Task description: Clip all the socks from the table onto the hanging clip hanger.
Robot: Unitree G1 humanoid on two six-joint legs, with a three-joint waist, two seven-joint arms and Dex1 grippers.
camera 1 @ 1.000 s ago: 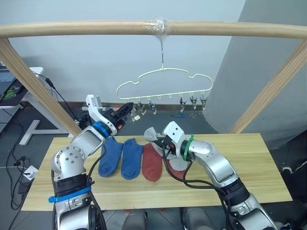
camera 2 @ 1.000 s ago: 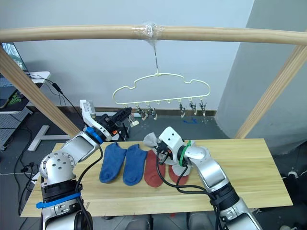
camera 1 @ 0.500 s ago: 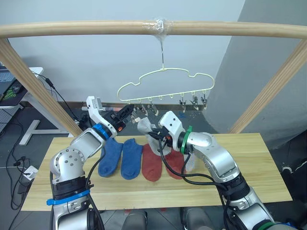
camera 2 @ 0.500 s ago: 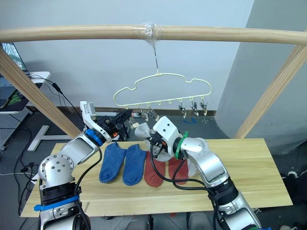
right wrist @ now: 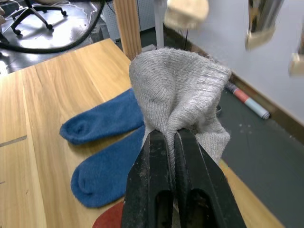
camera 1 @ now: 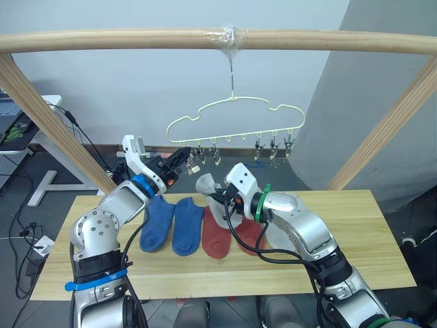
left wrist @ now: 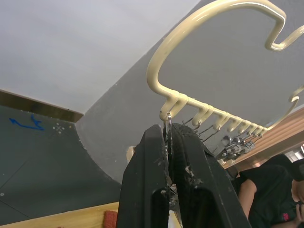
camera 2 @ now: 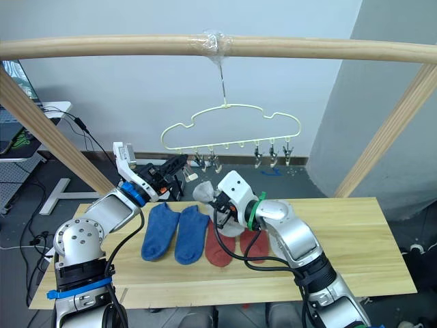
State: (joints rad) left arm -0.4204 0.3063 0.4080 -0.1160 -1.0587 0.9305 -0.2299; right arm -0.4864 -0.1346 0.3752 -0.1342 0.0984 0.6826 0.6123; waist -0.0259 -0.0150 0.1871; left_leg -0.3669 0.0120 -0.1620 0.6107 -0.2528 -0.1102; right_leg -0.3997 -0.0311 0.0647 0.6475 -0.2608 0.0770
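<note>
Left eye view shows the scene from my head, looking down over both arms. On the far left, my left gripper (camera 1: 183, 154) is raised to the leftmost clip (camera 1: 193, 165) of the pale yellow clip hanger (camera 1: 235, 117), which hangs by its hook from a round wooden pole (camera 1: 136, 39). In the left wrist view the two black fingers sit pressed together around that clip's thin metal part, so I judge I am pinching the clip to open it and keep the hanger from swinging.

Below, on the light wooden counter (camera 1: 355, 239), two blue socks (camera 1: 172, 223) lie flat side by side. Just to their right lie two rust-red socks (camera 1: 232, 236), partly hidden by my right arm. A second light grey sock (camera 1: 278, 235) shows only as a pale edge behind that forearm.

My right gripper (camera 1: 220, 196) is clamped on a light grey sock (camera 1: 210, 188), lifted clear of the counter and held just below and beside the clip. In the right wrist view the cuff bunches up above the closed fingers, which I judge leaves a free edge of fabric for the clip to bite.

None of the socks is on the hanger yet; all its clips hang bare.
</note>
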